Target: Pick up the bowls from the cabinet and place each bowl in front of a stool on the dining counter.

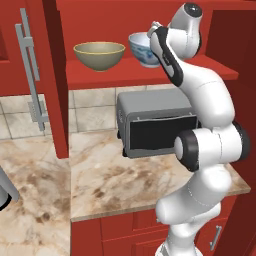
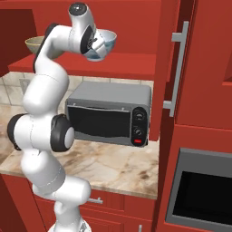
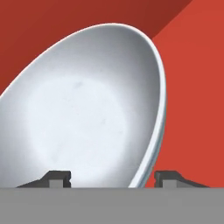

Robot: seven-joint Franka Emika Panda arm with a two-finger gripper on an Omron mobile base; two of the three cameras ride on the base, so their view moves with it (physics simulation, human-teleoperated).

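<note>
The gripper (image 3: 113,179) straddles the white bowl's (image 3: 87,113) rim, one fingertip inside and one outside, not clamped so far as I can tell. That bowl sits at upper centre of the left base view on the cabinet shelf (image 1: 120,75), beside the olive bowl (image 1: 99,54). Neither bowl has reached the dining counter; both trips remain. The right base view shows a toaster oven's (image 2: 108,113) knobs.

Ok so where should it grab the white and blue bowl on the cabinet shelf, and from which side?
Probably by the rim: the white and blue bowl is deep and round on the shelf, too wide to span. Come from the open front, one finger inside the wall, the other outside, as the tool straddles it now. The olive bowl stands apart, not in the way.
</note>
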